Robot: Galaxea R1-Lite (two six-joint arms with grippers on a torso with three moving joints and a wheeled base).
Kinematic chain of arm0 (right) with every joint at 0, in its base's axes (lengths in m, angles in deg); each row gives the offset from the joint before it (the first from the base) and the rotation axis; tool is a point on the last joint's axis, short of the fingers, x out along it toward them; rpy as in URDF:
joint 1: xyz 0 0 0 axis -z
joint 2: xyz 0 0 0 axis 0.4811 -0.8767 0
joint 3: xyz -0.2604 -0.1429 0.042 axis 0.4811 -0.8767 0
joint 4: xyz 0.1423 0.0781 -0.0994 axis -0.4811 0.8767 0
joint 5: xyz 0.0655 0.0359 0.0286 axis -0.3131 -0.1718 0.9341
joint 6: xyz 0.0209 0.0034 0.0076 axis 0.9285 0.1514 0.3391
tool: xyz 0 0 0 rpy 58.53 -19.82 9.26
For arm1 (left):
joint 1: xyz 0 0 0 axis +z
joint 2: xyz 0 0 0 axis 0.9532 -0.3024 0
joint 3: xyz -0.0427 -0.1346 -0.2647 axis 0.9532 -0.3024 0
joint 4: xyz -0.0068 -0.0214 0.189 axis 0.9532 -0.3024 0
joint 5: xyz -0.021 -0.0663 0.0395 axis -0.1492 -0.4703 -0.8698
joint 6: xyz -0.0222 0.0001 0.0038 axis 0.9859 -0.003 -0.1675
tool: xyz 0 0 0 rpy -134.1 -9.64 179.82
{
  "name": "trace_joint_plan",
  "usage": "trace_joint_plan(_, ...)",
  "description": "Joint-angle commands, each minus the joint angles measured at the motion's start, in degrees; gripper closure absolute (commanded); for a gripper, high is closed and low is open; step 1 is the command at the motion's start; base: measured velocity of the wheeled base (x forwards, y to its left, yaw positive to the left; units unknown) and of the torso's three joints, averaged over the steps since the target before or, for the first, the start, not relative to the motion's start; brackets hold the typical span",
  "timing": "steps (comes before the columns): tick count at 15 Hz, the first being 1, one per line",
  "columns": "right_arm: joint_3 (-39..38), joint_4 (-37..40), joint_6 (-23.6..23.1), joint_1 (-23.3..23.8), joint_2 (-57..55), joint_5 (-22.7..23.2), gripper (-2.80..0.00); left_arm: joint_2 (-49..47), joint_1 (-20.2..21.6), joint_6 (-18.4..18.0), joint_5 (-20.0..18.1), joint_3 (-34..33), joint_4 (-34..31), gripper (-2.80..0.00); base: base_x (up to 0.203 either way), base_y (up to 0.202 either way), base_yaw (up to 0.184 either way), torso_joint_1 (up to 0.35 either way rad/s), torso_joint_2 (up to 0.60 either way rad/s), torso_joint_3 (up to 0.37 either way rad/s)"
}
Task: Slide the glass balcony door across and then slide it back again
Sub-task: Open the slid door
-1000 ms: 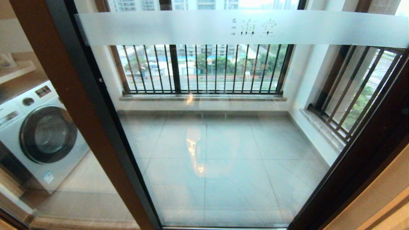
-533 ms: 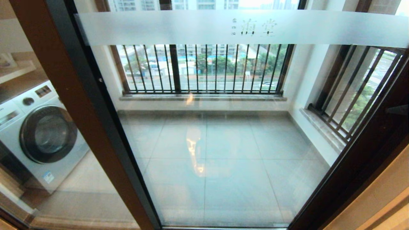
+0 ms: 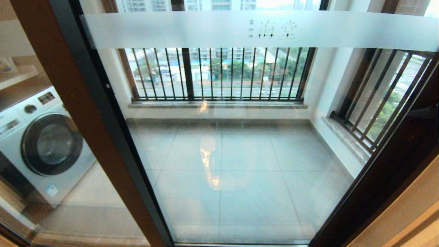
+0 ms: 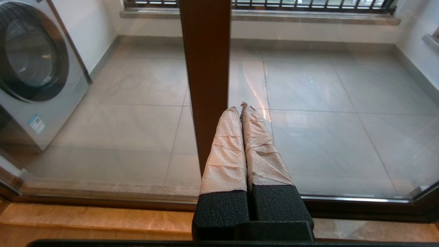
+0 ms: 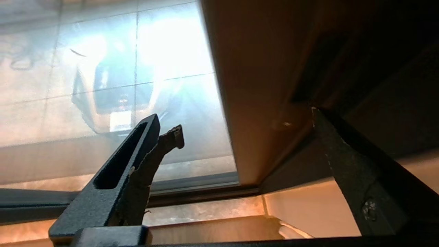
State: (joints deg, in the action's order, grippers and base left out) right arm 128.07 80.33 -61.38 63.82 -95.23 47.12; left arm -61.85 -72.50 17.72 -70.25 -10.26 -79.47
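The glass balcony door fills the head view, with its frosted band of characters across the top and its dark brown right stile. My right gripper is open and straddles that stile. One fingertip touches the lower end of the recessed handle slot; the other finger hangs in front of the glass. In the head view it is only a dark shape at the right edge. My left gripper is shut and empty, low beside the brown middle stile.
A white washing machine stands behind the left glass panel, beyond the brown stile. Black railings close the balcony at the back and right. A wooden sill and the door track run along the floor.
The dark shape of my right gripper at the head view's right edge has come further in and slightly up along the right stile. The door has not moved.
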Motion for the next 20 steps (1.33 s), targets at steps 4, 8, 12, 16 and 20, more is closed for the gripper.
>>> trace_joint_plan(4, 0.41, 0.02, 0.11, -1.49, -1.32, 0.08, -2.8, -0.07, 0.01, 0.01, 0.0, 0.0, -0.01, 0.0, 0.0, 0.0, 0.0, 0.0, 0.0, 0.0)
trace_joint_plan(8, 0.32, -2.2, 0.4, -1.5, -1.97, -0.27, -2.8, -0.05, 0.01, 0.01, 0.0, 0.0, -0.01, 0.0, 0.0, 0.0, 0.0, 0.0, 0.0, 0.0)
trace_joint_plan(12, -0.11, -5.33, 0.54, -1.84, -2.89, -2.45, -2.8, -0.07, 0.01, 0.01, 0.0, 0.0, -0.01, 0.0, 0.0, 0.0, 0.0, 0.0, 0.0, 0.0)
trace_joint_plan(16, -0.3, -5.6, 1.85, -3.14, -3.51, -2.38, -2.8, -0.07, 0.01, 0.01, 0.0, 0.0, -0.01, 0.0, 0.0, 0.0, 0.0, 0.0, 0.0, 0.0)
trace_joint_plan(20, -0.38, -5.6, 2.75, -4.13, -3.43, -2.2, -2.8, -0.07, 0.01, 0.01, 0.0, 0.0, -0.01, 0.0, 0.0, 0.0, 0.0, 0.0, 0.0, 0.0)
